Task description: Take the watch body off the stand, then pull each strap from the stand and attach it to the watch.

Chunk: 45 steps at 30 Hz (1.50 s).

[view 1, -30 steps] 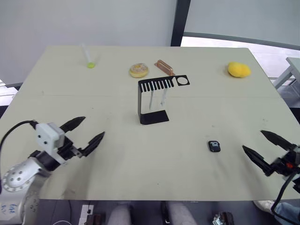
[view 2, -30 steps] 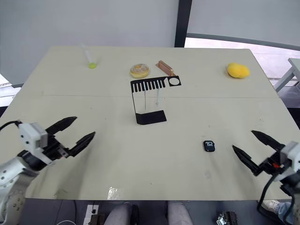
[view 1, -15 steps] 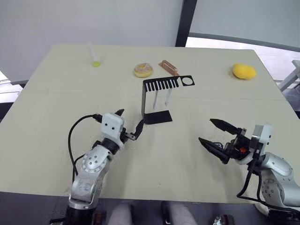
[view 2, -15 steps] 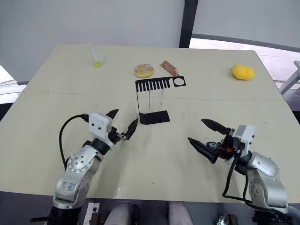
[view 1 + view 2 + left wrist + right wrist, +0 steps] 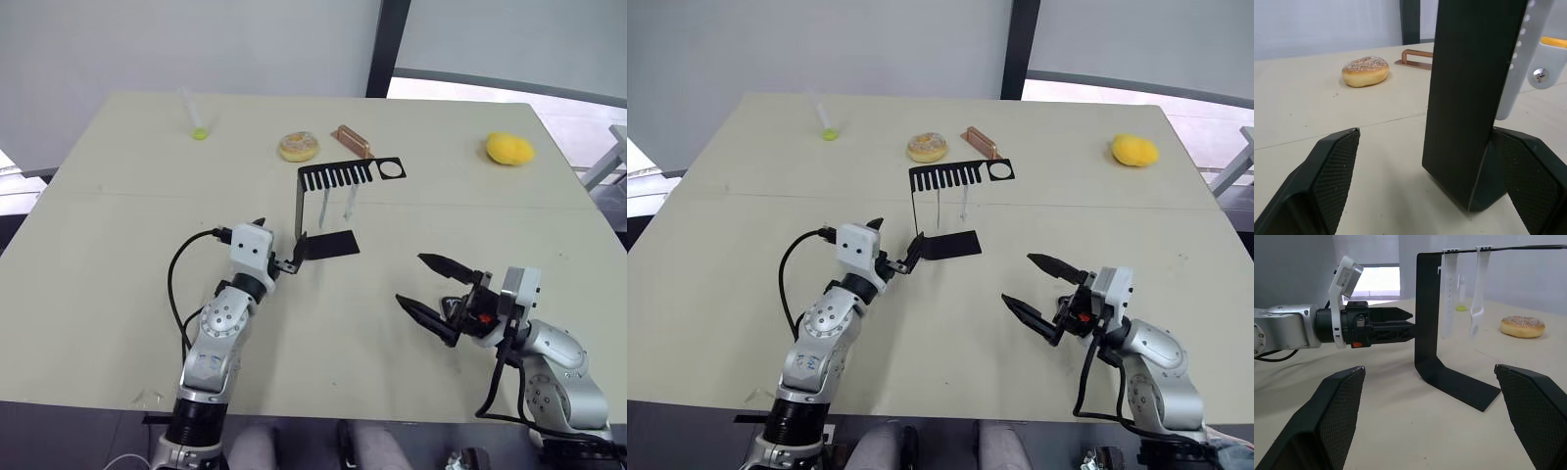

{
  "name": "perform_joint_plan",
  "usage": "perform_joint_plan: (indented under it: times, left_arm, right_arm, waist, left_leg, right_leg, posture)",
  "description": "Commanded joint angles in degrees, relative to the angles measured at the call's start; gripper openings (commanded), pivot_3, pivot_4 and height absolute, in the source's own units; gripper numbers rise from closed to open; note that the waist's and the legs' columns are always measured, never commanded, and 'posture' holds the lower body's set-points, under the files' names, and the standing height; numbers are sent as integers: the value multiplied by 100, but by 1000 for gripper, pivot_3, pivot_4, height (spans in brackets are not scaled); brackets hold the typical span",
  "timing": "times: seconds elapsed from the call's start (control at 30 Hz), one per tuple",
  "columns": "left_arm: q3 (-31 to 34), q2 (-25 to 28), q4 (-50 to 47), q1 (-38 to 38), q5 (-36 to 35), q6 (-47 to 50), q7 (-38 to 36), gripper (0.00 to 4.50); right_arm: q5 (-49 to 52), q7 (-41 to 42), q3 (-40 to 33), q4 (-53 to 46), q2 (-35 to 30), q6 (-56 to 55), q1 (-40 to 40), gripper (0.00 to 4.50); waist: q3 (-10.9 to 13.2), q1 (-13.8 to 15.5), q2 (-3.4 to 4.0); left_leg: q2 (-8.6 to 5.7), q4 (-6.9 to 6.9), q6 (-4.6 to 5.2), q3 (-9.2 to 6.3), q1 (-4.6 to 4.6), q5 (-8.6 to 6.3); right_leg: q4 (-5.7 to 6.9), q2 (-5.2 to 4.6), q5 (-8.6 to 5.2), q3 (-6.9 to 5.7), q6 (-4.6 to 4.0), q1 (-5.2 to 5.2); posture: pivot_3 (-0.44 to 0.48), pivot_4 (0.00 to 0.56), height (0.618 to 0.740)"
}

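The stand (image 5: 323, 211) sits mid-table, its base flat and its comb arm reaching toward my right. Both straps (image 5: 1463, 296) hang from the comb slots, side by side, free below. The ring hole at the arm's end is empty, and the watch body is on the table under my right gripper, which partly covers it.

My left gripper (image 5: 898, 257) is about halfway up the stand's upright. Its fingers are spread, one on each side of the upright, with the near finger (image 5: 1528, 171) close by it and the far one well clear. My right gripper (image 5: 431, 292) hovers over the watch body, near the stand's base but not touching it, fingers wide apart and holding nothing.

So I judge the body step done, or at least not what I am on: the left is setting up to brace the stand so a strap can be pulled. Next I should close the left on the upright, then bring the right up to the nearer strap and draw it off the slot without tipping the stand.

Beyond lie a doughnut (image 5: 299, 147), a brown block (image 5: 350, 140), a yellow lump (image 5: 509, 149) and a green-tipped tube (image 5: 192, 113).
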Motion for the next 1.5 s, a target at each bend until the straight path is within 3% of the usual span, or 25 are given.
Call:
perform_joint_plan:
  times: [0.03,0.67,0.8,1.0,1.03,1.23,1.5]
  left_arm:
    - [125,-102,-92,-163,35,-126,146,4500]
    - [-18,-252,352,-609,43,-179,32,4500]
    - [-67,-274,403,-637,32,-189,-22,3268]
    - [-188,-238,404,-670,112,-277,-106,237]
    - [-198,-230,387,-650,129,-287,-111,36]
    - [-190,-205,231,-477,134,-314,-147,36]
    - [-144,-265,134,-489,250,-324,51,36]
  right_arm:
    - [44,-82,-78,-284,7,-58,78,4477]
    - [-212,-496,254,-444,178,-29,72,4477]
    - [-243,-586,269,-472,235,-21,99,4500]
    - [-440,-1145,262,-505,519,-72,61,4500]
    - [-588,-1266,304,-515,575,-127,51,4500]
    - [-1649,-2484,658,-969,987,130,-21,4500]
    - [-1865,-3415,1394,-1791,1592,1053,-474,4500]
  waist:
    - [0,0,0]
    - [0,-1,0]
    - [0,-1,0]
    - [0,-7,0]
    - [0,-7,0]
    - [0,-13,0]
    - [0,-23,0]
  left_leg:
    - [0,0,0,0,0,0]
    - [1,-1,-15,0,1,9]
    - [1,-1,-15,0,1,8]
    - [1,-2,-15,0,1,8]
    - [1,-3,-16,0,1,9]
    - [2,-5,-20,1,-1,11]
    - [3,-5,-30,1,-4,15]
  right_leg:
    - [0,0,0,0,0,0]
    - [1,3,0,0,0,0]
    - [0,2,0,0,0,0]
    - [1,4,0,0,0,-1]
    - [1,4,0,0,0,-1]
    - [4,3,0,2,0,-8]
    - [4,3,0,2,0,-12]
  posture:
    - [0,150,740]
    - [0,150,740]
    - [0,150,740]
    - [0,150,740]
    - [0,150,740]
    - [0,150,740]
    - [0,150,740]
